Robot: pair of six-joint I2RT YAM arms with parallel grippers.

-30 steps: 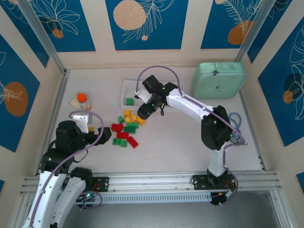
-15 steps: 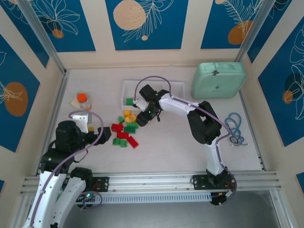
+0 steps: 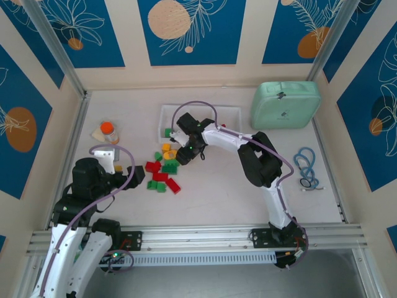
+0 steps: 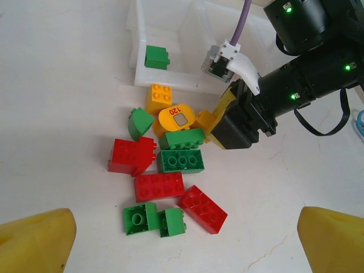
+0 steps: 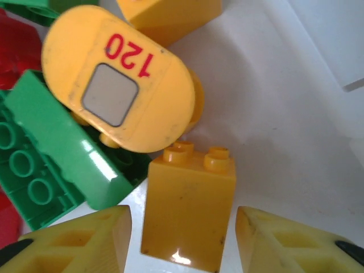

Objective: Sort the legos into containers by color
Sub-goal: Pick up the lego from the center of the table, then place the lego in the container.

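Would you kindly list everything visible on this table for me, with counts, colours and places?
white translucent plastic tray: one, white, far centre of the table, holding one green brick and one red brick.
red plastic bricks: three, red, loose pile in front of the tray.
green plastic bricks: five, green, same pile.
yellow plastic bricks: three, yellow, pile's far side, including the oval brick marked 120 and the upright yellow brick.
mint-green rounded case: one, far right.
orange-capped small bottle: one, far left.
blue coiled cable: one, right side.
left gripper: open, yellow fingers, left of the pile, apart from it.
right gripper: yellow fingers either side of the upright yellow brick.
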